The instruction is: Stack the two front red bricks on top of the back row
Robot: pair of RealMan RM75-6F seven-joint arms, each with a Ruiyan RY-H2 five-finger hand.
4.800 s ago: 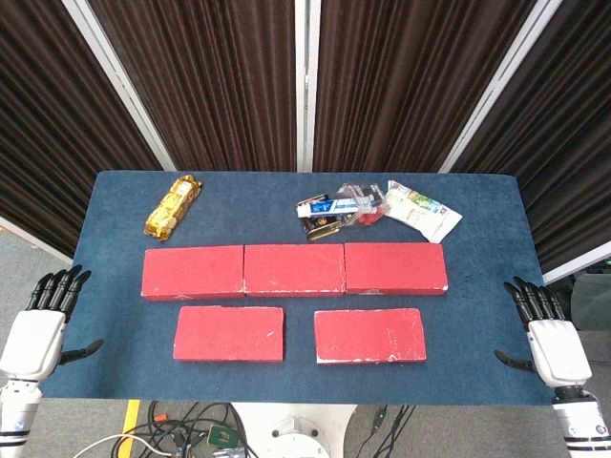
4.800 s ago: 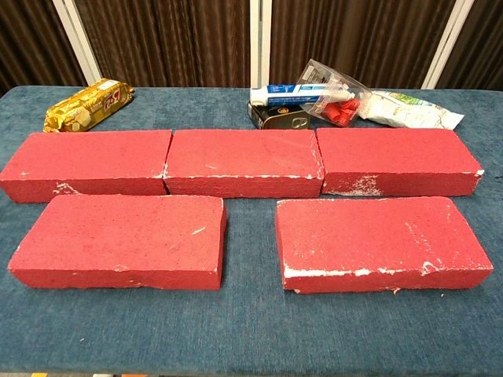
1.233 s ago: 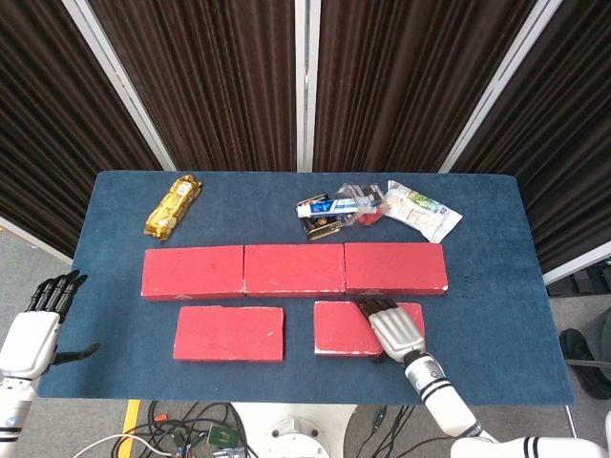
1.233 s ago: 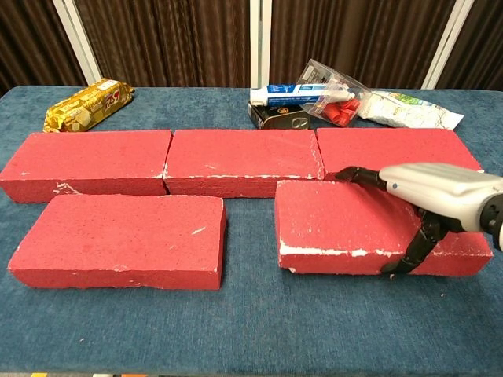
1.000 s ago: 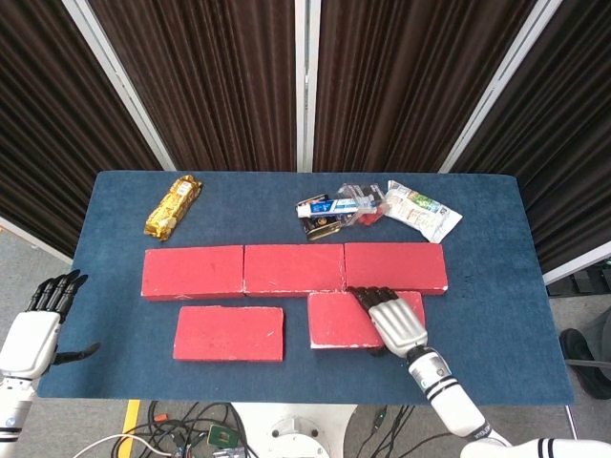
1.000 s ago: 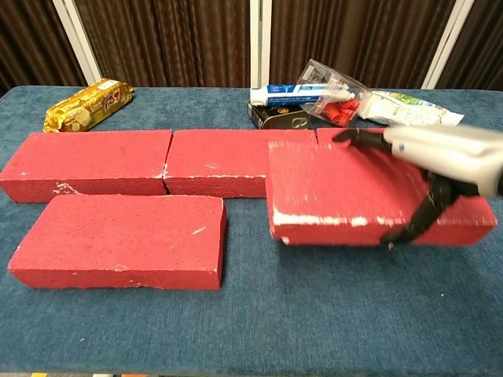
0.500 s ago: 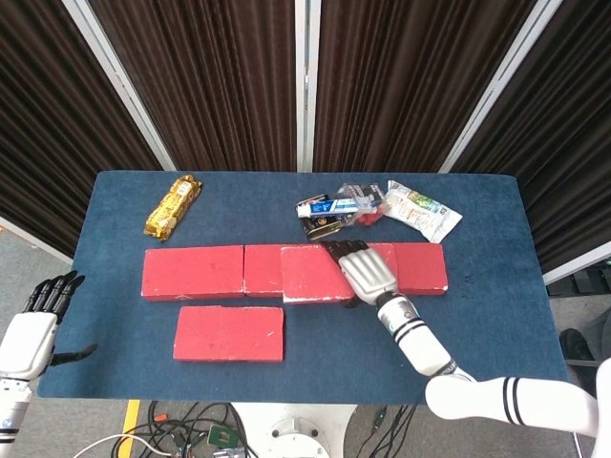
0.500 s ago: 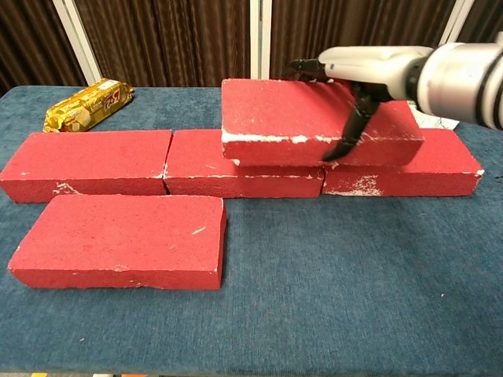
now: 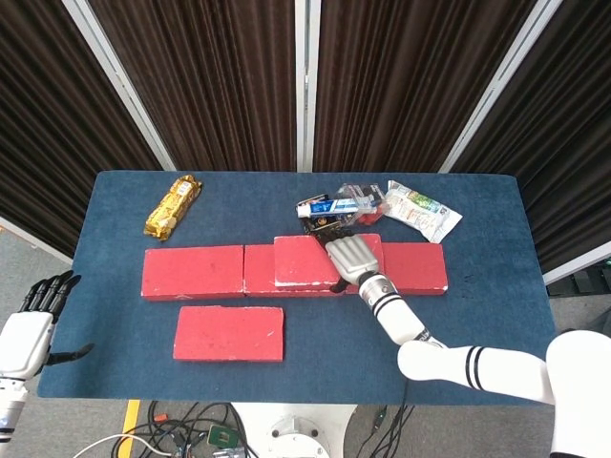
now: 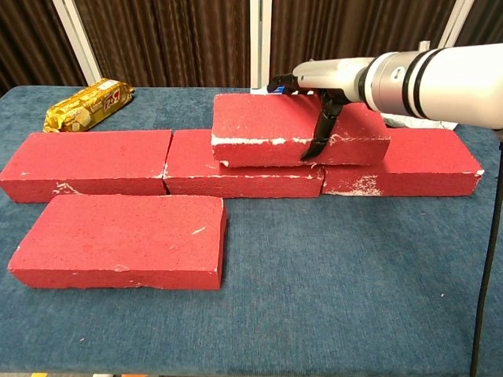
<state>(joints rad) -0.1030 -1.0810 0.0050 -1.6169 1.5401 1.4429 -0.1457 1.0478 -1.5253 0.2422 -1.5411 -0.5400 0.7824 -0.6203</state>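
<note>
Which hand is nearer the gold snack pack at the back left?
Left is not clearly nearer; the right hand grips the raised brick mid-table, the left hand hangs off the front-left corner, both away from the gold snack pack.

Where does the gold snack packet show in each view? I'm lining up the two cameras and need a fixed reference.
Head view: the gold snack packet lies upper left on the table, behind the back row's left end.
Chest view: the same packet sits at far left, near the table's back edge.
Shared landmark: the left back-row brick, just in front of the packet in both.
</note>
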